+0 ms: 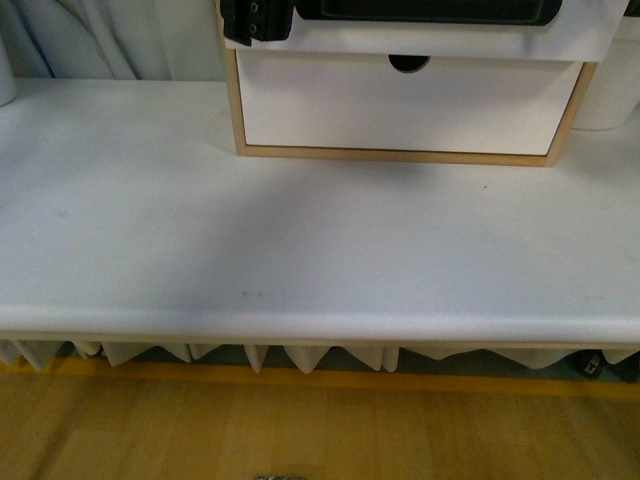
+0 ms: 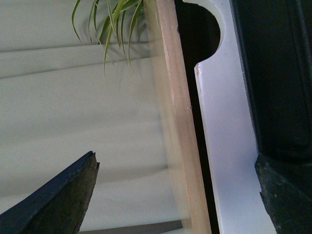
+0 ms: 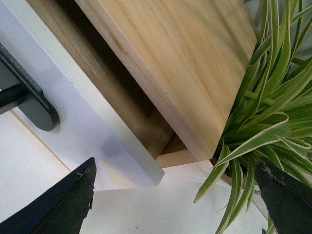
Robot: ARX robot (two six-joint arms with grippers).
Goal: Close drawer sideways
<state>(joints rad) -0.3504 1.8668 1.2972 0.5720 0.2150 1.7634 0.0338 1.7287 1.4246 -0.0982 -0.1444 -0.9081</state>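
Observation:
The drawer [image 1: 450, 38] is the upper white front with a long black handle [image 1: 430, 10], at the top of the front view, standing out from the wood-framed cabinet [image 1: 236, 110]. A black part of my left gripper [image 1: 255, 20] sits at the drawer front's left end. In the left wrist view my left gripper [image 2: 175, 195] is open, its jaws straddling the cabinet's wooden edge [image 2: 178, 122] and the notched drawer front [image 2: 224, 136]. In the right wrist view my right gripper [image 3: 175, 195] is open and empty, near the drawer front's end [image 3: 83, 122], which stands off from the cabinet [image 3: 170, 58].
A plain white lower drawer front [image 1: 400, 105] sits below. The cabinet stands at the back of a white table [image 1: 300, 250]. A striped-leaf plant [image 3: 273, 112] is close to the right gripper's finger [image 3: 287, 200]. A white container [image 1: 610, 90] stands right of the cabinet.

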